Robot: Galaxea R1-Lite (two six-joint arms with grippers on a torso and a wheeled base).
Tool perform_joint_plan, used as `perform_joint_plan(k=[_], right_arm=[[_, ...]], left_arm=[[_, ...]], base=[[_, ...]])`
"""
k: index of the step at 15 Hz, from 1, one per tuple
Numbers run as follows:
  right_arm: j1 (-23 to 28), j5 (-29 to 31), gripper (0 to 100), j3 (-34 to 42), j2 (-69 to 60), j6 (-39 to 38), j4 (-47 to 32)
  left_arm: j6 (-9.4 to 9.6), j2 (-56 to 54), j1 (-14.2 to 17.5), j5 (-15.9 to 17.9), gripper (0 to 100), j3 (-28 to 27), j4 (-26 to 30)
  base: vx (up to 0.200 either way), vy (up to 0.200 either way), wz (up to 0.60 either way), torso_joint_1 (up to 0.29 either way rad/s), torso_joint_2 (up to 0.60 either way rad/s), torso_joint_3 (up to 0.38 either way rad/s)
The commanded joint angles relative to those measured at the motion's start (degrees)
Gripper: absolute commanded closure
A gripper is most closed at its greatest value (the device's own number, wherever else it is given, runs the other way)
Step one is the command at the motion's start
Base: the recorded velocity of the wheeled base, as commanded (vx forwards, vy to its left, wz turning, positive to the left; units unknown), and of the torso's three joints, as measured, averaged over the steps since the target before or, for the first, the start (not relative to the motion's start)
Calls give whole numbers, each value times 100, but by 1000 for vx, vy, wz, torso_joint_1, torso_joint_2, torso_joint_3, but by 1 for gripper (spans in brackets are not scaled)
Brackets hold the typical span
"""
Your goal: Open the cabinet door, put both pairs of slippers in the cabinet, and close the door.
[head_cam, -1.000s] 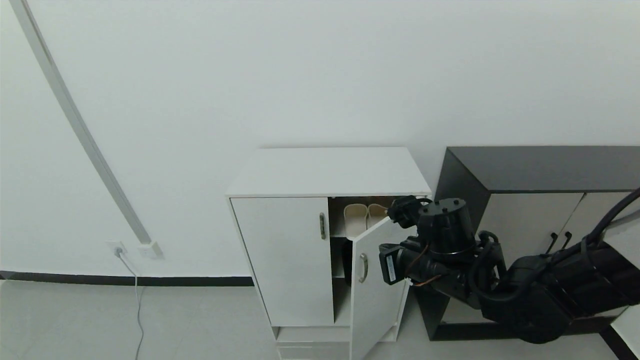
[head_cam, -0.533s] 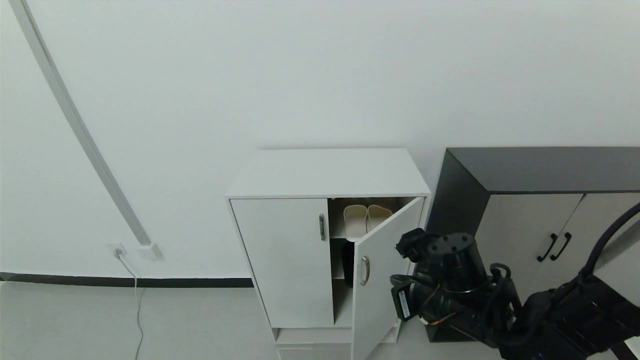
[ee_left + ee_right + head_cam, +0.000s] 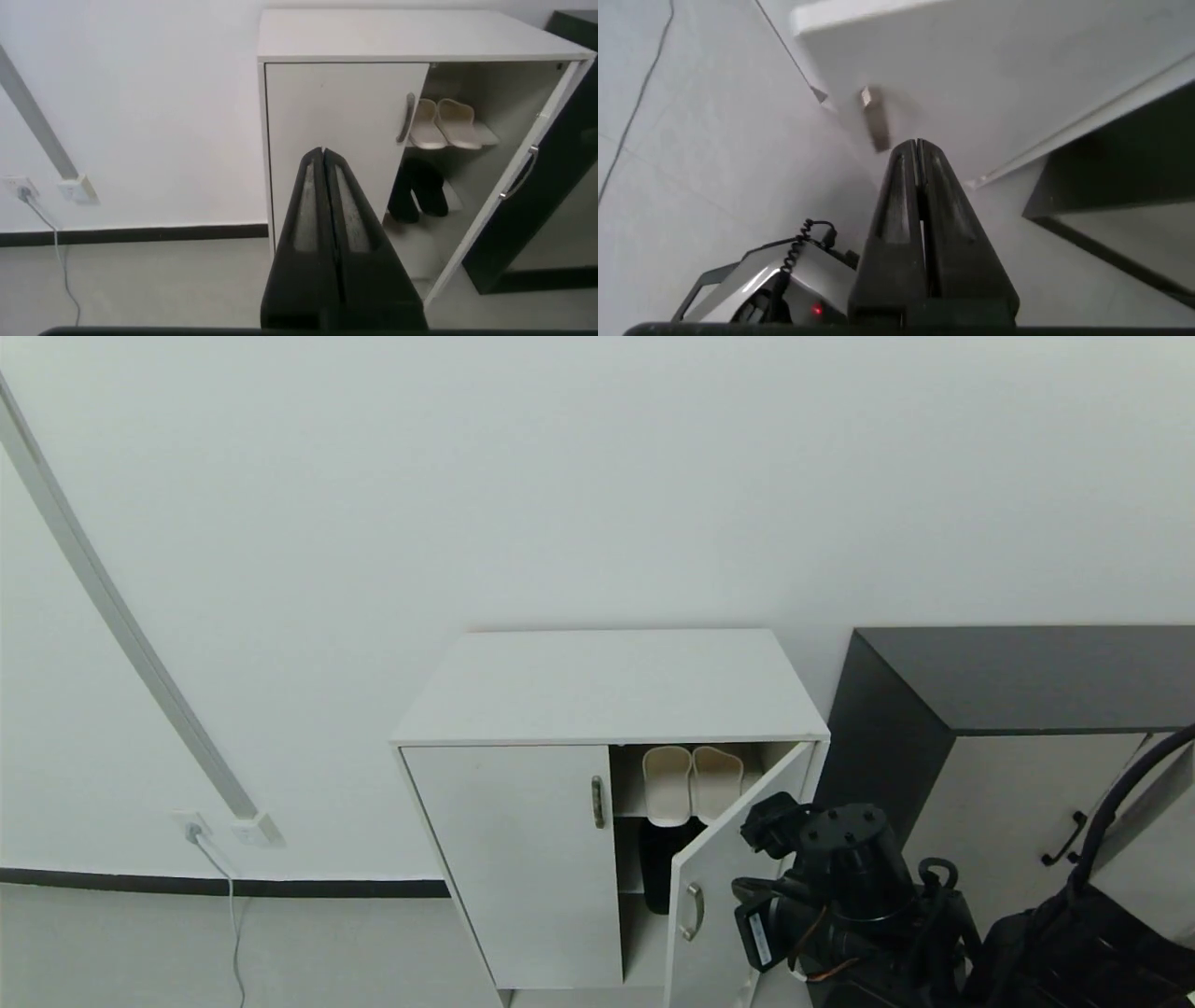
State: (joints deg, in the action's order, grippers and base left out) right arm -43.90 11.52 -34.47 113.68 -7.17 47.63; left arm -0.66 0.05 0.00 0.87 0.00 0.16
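Observation:
The white cabinet (image 3: 611, 686) stands against the wall, its left door (image 3: 509, 859) closed and its right door (image 3: 714, 887) swung partly open. A beige pair of slippers (image 3: 693, 782) lies on the upper shelf and a black pair (image 3: 658, 863) stands on the shelf below. My right arm hangs low beside the open door's outer face. The right gripper (image 3: 918, 147) is shut and empty, pointing toward the door's handle (image 3: 873, 119). My left gripper (image 3: 323, 159) is shut and empty, held back in front of the cabinet, where both pairs (image 3: 444, 123) (image 3: 420, 191) show inside.
A dark cabinet (image 3: 1008, 677) stands right of the white one, close to the open door. A wall socket with a cable (image 3: 191, 826) and a slanted conduit (image 3: 121, 616) are at the left. Bare floor lies in front of and left of the cabinet.
The head camera has shifted, so the cabinet sits lower and larger in the picture. My right arm has dropped from the door's top edge to beside its lower part. The door stays partly open.

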Motion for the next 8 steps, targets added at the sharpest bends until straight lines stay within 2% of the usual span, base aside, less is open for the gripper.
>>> perform_joint_plan(k=[1, 8], right_arm=[[-5, -1, 100, -15, 190, -4, 106], [154, -9, 100, -701, 955, 5, 370]], left_arm=[[-4, 4, 0, -16, 100, 0, 2], [-22, 4, 0, -16, 100, 0, 2]], base=[[0, 0, 0, 0, 0, 0], [0, 0, 0, 0, 0, 0]])
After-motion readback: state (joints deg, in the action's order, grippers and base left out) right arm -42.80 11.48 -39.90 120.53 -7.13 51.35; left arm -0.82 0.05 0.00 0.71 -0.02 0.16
